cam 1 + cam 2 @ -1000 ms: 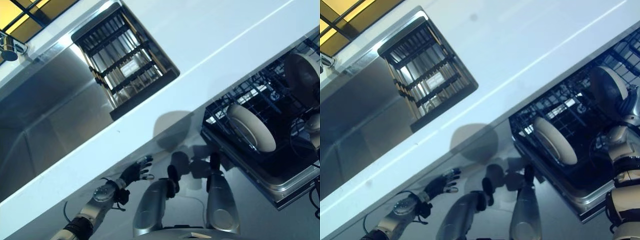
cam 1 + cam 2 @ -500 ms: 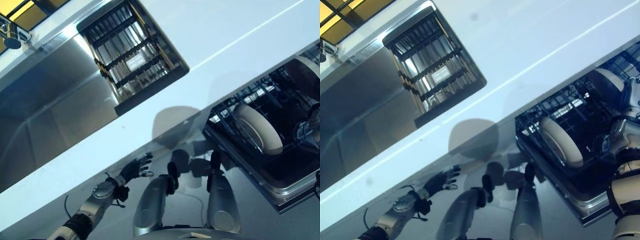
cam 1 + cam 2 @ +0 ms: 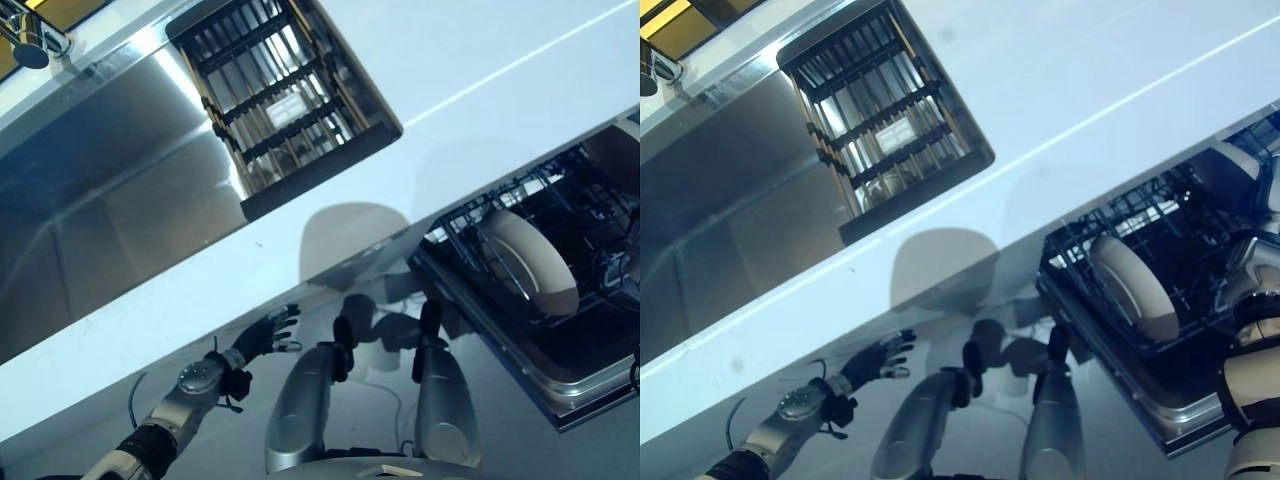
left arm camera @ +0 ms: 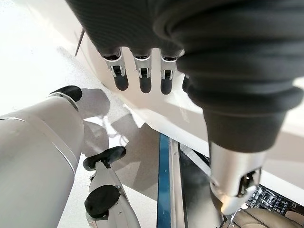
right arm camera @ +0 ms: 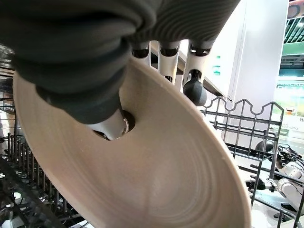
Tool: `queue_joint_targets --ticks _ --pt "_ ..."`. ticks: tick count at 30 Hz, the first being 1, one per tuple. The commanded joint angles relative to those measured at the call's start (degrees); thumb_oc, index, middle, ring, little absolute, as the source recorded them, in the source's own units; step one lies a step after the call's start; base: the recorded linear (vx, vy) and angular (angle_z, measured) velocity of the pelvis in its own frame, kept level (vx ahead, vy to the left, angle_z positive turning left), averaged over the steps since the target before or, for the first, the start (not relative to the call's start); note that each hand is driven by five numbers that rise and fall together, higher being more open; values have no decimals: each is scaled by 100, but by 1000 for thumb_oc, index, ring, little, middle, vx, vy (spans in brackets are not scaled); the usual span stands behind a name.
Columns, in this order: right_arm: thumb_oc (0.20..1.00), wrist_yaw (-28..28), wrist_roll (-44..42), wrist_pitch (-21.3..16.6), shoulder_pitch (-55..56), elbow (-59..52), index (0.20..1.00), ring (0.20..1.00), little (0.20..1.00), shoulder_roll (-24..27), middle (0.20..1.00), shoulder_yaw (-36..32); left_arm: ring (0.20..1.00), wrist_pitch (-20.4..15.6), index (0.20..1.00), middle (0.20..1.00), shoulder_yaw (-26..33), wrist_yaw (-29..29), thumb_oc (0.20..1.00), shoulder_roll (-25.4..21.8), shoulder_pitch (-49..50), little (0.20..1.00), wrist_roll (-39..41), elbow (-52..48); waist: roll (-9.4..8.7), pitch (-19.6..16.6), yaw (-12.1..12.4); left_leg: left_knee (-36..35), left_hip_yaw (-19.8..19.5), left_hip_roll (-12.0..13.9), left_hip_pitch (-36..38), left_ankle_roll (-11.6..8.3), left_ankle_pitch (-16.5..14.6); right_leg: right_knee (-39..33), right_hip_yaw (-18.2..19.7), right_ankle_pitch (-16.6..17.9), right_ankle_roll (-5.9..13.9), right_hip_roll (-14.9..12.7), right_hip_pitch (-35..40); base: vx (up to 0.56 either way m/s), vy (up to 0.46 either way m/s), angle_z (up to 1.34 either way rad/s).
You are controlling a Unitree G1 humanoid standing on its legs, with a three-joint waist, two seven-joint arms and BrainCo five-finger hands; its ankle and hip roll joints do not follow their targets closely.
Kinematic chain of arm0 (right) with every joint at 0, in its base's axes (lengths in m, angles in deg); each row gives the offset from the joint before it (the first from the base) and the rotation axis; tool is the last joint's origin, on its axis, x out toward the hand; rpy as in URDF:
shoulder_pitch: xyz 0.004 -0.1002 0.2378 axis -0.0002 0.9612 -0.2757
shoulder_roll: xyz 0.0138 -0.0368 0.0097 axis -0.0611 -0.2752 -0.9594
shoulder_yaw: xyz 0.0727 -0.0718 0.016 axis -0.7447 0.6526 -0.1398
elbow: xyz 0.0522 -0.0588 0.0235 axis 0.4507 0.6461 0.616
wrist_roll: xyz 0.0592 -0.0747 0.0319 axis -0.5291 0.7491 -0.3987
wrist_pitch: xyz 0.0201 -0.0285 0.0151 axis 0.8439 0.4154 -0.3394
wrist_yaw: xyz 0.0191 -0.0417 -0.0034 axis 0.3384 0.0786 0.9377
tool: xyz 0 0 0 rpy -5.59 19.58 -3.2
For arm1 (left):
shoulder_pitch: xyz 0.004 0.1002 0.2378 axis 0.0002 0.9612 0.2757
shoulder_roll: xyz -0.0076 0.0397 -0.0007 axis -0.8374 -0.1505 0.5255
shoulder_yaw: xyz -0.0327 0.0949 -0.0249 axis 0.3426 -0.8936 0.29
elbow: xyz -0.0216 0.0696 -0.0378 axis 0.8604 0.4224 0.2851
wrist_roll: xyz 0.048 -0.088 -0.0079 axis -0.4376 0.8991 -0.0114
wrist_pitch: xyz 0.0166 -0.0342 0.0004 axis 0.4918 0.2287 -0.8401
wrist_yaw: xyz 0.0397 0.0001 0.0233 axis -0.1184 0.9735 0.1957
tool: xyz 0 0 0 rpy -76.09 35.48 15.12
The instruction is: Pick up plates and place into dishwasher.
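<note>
A beige plate [image 5: 156,180] is in my right hand [image 5: 71,47], the thumb [image 5: 111,126] pressed on its face and the fingers [image 5: 194,88] curled behind its rim. It hangs over the black wire dishwasher rack [image 3: 470,215], at the right edge of the eye views [image 3: 1238,165]. Another beige plate [image 3: 527,262] stands on edge between the rack's tines. My left hand [image 3: 262,335] hangs low in front of the counter with straight fingers [image 4: 140,78], holding nothing.
A white counter [image 3: 480,60] runs across above the pulled-out rack. A steel sink [image 3: 100,200] is set into it, with a dark slatted drainer [image 3: 285,100] at its end and a tap [image 3: 30,35] at the far corner. Upright rack tines [image 5: 237,118] stand beside the held plate.
The whole picture has shifted, so the camera moved. My right hand keeps the plate over the rack and my left hand stays low and open.
</note>
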Motion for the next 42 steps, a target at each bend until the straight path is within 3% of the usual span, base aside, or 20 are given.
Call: queue_joint_targets --ticks 1,8,19,23,42 --pt "200 133 -11 46 -197 308 200 200 200 297 200 326 1000 -101 1000 1000 96 -36 1000 -239 237 1000 106 -413 0 -192 53 -198 -312 377 -343 -323 503 164 45 -424 165 -136 277 0 0 0" --pt "200 152 46 142 -493 551 200 200 200 489 200 422 1000 -105 1000 1000 -70 20 1000 -165 306 1000 199 -514 237 -231 5 -228 -294 334 -328 -352 512 162 19 -472 150 -192 278 7 35 -2" --pt "200 295 -413 67 -846 823 200 200 200 767 200 352 1000 -194 1000 1000 -216 -51 1000 -161 542 1000 309 -751 468 -288 -16 -234 -256 314 -259 -400 499 186 3 -536 107 -253 309 22 39 0" --pt "200 433 -1002 37 -848 908 200 200 200 794 200 210 1000 -165 1000 1000 -250 -12 1000 -121 613 1000 293 -868 518 -295 -25 -216 -235 324 -199 -410 455 208 20 -581 81 -259 347 45 39 -3" --pt "200 146 -456 -416 -912 670 200 200 200 1031 200 124 1000 -138 1000 1000 -400 94 1000 -63 730 1000 448 -1055 646 -386 -166 -326 -134 222 9 -388 465 252 146 -571 92 -345 338 21 41 -1"
